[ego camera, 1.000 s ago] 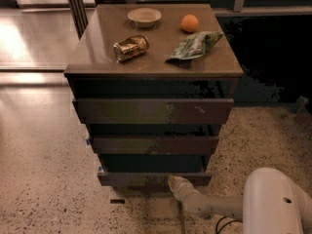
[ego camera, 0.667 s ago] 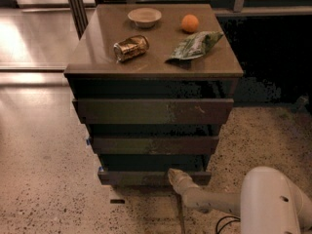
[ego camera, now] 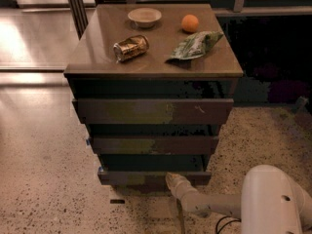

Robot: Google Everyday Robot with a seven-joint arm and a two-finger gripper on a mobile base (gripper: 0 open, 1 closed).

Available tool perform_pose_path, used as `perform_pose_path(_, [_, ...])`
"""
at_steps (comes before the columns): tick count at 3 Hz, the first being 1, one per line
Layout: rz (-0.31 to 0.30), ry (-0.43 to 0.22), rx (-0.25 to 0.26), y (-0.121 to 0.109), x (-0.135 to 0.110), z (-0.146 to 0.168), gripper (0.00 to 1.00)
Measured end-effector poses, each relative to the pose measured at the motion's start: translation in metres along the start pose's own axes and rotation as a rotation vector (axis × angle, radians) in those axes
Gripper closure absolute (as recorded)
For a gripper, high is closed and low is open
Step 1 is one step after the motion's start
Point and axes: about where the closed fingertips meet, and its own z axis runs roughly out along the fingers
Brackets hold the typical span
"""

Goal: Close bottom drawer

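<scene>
The bottom drawer [ego camera: 146, 177] is the lowest and narrowest dark brown front of the cabinet, near the floor. It stands slightly out from the cabinet body, with a dark gap above it. My gripper [ego camera: 173, 181] is at the end of a white arm that reaches in from the lower right. Its tip is against the drawer's front, right of the middle. The middle drawer [ego camera: 153, 145] and the top drawer [ego camera: 151, 111] with pale scratch marks are above it.
On the cabinet top [ego camera: 97, 57] lie a white bowl [ego camera: 144, 17], an orange [ego camera: 190, 23], a tipped can [ego camera: 130, 48] and a green snack bag [ego camera: 195, 45]. My white arm base [ego camera: 273, 199] is at lower right. Speckled floor surrounds the cabinet.
My gripper has moved slightly up and toward the bottom drawer's front. The drawer front looks a little further in than before.
</scene>
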Motion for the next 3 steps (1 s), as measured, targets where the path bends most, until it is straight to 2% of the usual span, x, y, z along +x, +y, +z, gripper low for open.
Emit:
perform_pose_path(1, [0.006, -0.010, -0.021, 0.012, -0.007, -0.005, 1.00])
perform_pose_path(2, [0.016, -0.008, -0.051, 0.024, -0.003, -0.001, 1.00])
perform_pose_path(3, [0.032, 0.002, -0.099, 0.037, 0.011, 0.015, 1.00])
